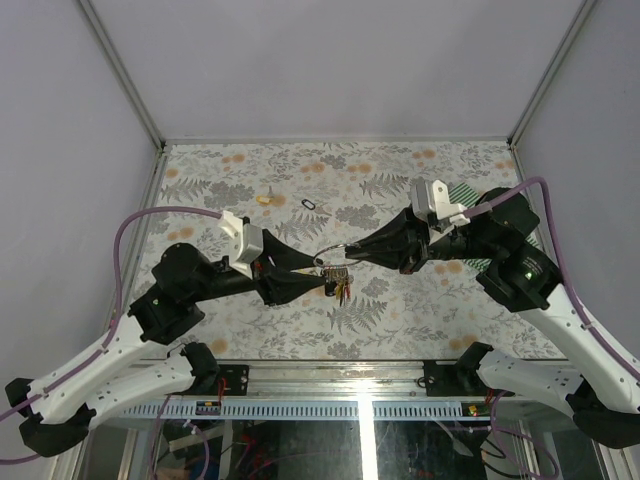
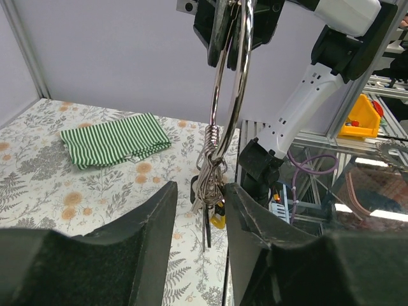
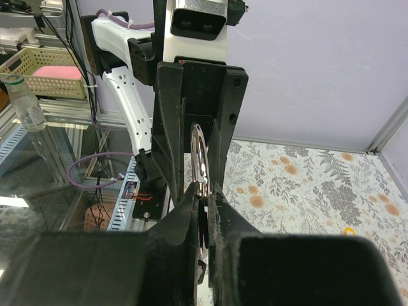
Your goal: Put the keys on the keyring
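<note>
The keyring (image 2: 228, 76), a thin silver wire circle, hangs upright above the middle of the table, pinched at its top by my right gripper (image 1: 350, 253), which is shut on it. It runs edge-on between the right gripper's (image 3: 203, 189) tips as the keyring (image 3: 199, 153). A bunch of keys (image 2: 209, 185) dangles from the ring's bottom coil, with a yellow head (image 2: 218, 217) showing below it. My left gripper (image 2: 201, 186) straddles this bunch; its jaws stand apart, with a gap on the left side. From above, the keys (image 1: 340, 285) hang at the left gripper's (image 1: 325, 274) tips.
A green striped cloth (image 2: 115, 143) lies folded at the far right, partly hidden behind the right arm as the cloth (image 1: 465, 190). A small dark oval loop (image 1: 308, 205) and a small tan piece (image 1: 263, 199) lie near the back. White walls enclose the floral table (image 1: 400, 320).
</note>
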### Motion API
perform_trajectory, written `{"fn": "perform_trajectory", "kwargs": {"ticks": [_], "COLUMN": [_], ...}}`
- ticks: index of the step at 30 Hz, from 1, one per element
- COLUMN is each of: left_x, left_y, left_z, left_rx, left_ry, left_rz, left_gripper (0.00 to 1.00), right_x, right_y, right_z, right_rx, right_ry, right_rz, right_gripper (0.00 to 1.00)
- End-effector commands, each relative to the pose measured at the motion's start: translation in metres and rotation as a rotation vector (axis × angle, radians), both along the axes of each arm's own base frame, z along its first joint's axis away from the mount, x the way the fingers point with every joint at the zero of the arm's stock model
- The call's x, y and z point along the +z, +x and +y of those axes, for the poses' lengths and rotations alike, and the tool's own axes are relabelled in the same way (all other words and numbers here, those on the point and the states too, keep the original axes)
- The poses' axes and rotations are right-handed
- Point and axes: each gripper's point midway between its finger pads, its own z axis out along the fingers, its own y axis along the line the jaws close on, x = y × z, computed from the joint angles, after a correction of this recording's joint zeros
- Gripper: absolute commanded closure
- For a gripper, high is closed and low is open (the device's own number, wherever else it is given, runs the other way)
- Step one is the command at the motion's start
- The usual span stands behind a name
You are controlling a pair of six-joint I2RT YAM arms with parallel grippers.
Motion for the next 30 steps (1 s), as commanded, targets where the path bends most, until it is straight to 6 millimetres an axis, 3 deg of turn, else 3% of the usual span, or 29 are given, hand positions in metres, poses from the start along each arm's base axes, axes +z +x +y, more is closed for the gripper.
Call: {"fn": "perform_trajectory", "kwargs": {"ticks": [1, 18, 30], "left_x": [0.035, 0.038, 0.035], "left_y": [-0.009, -0.014, -0.004], "left_z": [0.003, 0.005, 0.015], "left_rx": [-0.028, -0.042, 0.038], "left_ry": [-0.093, -0.067, 0.008], "left_rz": [-0.057, -0.048, -0.051], "left_gripper": [0.65, 0.93, 0.95], "right_x": [0.019, 0.017, -0.002], "right_y": [-0.009, -0.007, 0.006], "right_z": [-0.007, -0.011, -0.012], "right_rx": [0.008, -0.027, -0.092], "right_ry": [0.057, 0.055, -0.014], "right_rz": [-0.057, -0.074, -0.078], "right_gripper": [1.0, 1.0, 1.0]}}
